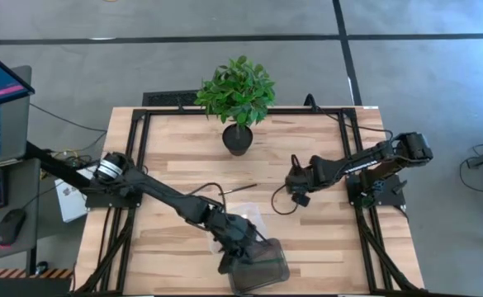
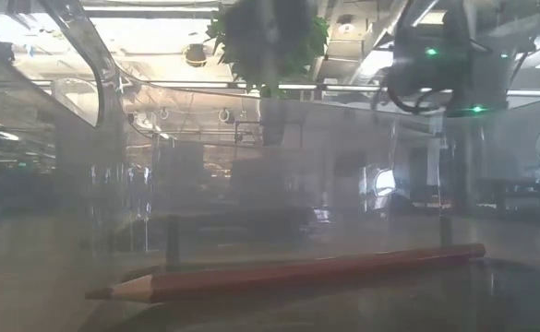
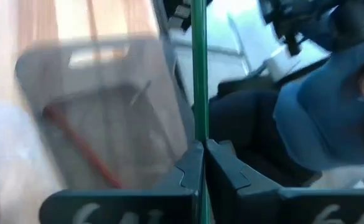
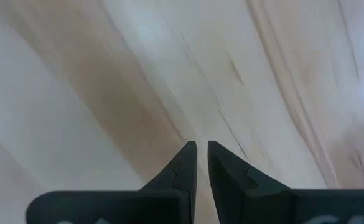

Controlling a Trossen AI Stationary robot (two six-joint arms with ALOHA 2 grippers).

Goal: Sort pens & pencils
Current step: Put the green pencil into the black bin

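My left gripper [image 3: 200, 163] is clamped on a green pencil [image 3: 198, 68] above the clear bin [image 1: 262, 266] at the table's [image 1: 175, 157] near edge, where a red pencil [image 2: 288, 273] lies inside. Farther back, my right gripper [image 4: 201, 163] hovers nearly closed and empty over bare wood, with a potted plant [image 1: 237, 95] beyond.

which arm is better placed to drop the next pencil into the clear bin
Left. The left gripper is shut on a green pencil right above the clear bin, where a red pencil already lies. The right gripper holds nothing, over bare wood mid-table.
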